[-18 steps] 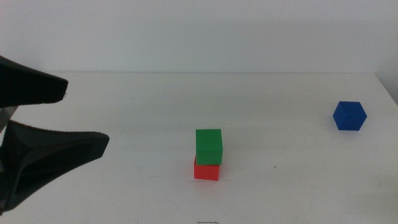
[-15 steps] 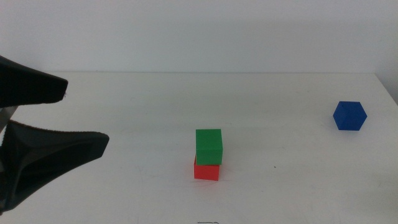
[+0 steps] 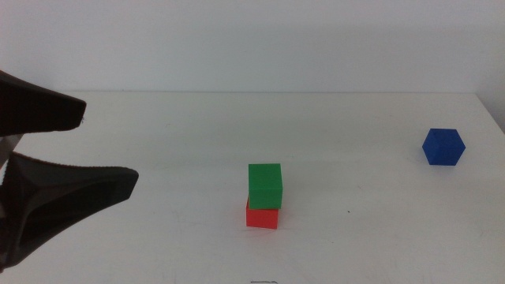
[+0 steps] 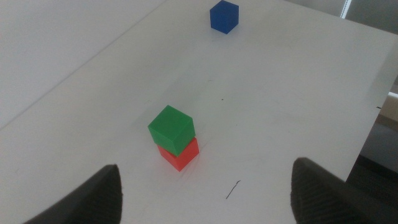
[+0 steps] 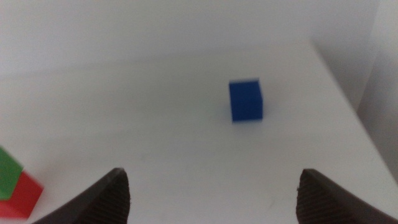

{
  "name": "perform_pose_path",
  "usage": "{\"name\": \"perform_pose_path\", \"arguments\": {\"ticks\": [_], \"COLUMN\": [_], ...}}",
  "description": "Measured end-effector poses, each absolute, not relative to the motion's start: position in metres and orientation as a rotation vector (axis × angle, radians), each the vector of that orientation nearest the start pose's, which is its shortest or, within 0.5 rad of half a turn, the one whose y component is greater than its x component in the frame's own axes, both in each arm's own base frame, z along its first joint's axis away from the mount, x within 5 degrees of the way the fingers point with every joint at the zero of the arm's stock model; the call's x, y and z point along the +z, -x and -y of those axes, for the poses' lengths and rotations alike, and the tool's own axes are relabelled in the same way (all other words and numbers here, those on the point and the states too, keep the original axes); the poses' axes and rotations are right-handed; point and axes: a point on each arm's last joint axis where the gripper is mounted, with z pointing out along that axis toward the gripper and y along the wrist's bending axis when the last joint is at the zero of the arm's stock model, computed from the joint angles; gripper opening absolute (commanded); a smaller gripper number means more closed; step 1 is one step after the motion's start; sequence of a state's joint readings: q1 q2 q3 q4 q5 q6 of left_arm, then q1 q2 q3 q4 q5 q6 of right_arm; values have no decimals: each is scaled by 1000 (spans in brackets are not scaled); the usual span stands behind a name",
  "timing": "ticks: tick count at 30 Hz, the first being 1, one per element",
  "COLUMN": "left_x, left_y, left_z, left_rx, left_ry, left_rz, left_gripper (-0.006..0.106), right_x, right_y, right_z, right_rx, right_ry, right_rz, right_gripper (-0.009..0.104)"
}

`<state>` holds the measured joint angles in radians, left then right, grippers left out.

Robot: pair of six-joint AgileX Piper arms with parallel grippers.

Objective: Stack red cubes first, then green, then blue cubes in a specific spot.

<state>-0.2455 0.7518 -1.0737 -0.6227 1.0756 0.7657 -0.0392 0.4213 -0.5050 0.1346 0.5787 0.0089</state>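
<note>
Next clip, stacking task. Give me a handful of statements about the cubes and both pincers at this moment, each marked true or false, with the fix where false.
1. The green cube sits on top of the red cube. True.
2. The blue cube is already on the stack. False: it rests alone on the white table, far off to the right of the stack.
3. The left pincer is open and holds nothing. True: its jaws are spread wide at the table's left side.
4. The right pincer is shut on the blue cube. False: its jaws are wide apart and the cube lies ahead of them, untouched.
5. The green cube sits perfectly square on the red one. False: it is twisted slightly and overhangs.
</note>
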Motion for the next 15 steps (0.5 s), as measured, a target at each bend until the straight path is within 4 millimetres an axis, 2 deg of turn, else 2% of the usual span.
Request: {"name": "perform_pose_path", "arguments": {"ticks": [3,6,15], "left_x": [421,421,421], "left_y": [-92,-92,-92], "left_z": [71,71,71], "left_rx": [-461,-461,-461], "left_ry": [-983,-983,-983], "left_rz": [-1843,-1843,-1843], "left_gripper": [92,92,92], "right_x": [326,337,321], "right_y": [-106,-130,-173], "right_z": [-4,-3,-7], "right_rx": [142,145,246], "right_ry": [-110,-115,-185], "right_rz": [-2085,-2141,-2281], "right_gripper": [94,94,94]}}
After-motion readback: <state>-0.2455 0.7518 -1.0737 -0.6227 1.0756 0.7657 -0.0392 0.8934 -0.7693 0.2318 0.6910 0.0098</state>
